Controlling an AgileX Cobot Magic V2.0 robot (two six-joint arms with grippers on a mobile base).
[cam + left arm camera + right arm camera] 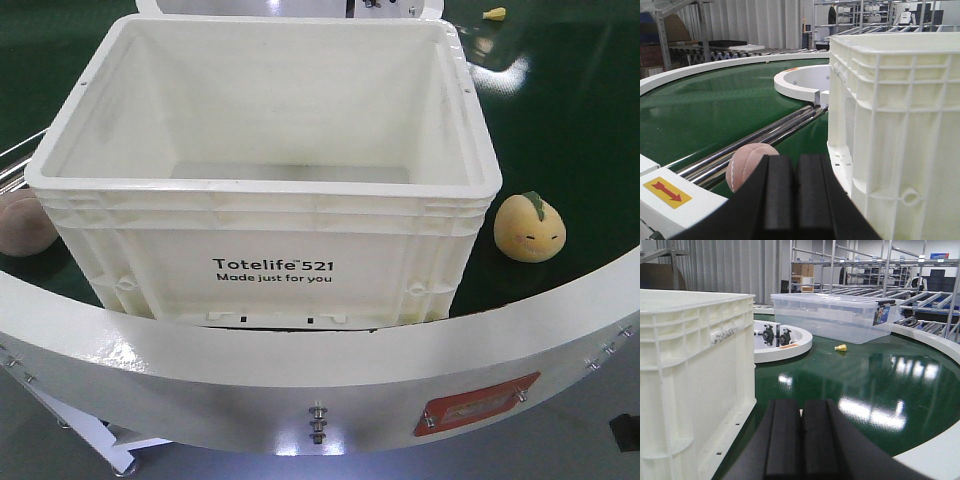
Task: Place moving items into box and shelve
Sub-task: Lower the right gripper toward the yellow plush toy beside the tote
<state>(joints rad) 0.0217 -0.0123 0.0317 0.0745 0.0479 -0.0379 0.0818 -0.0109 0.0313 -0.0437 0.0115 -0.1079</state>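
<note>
The white box sits against the conveyor's near rim, with the pink plush just beside it at 9 o'clock and the yellow plush at 3 on open green belt. The left gripper and right gripper, low and level on either side of the box, are pressed closed and empty.

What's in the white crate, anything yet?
Empty, as far as visible. The crate shows bare floor; the yellow plush and pink plush lie outside on the belt.

White box left of pressed-together black jaws, clear bin farther along green belt
</note>
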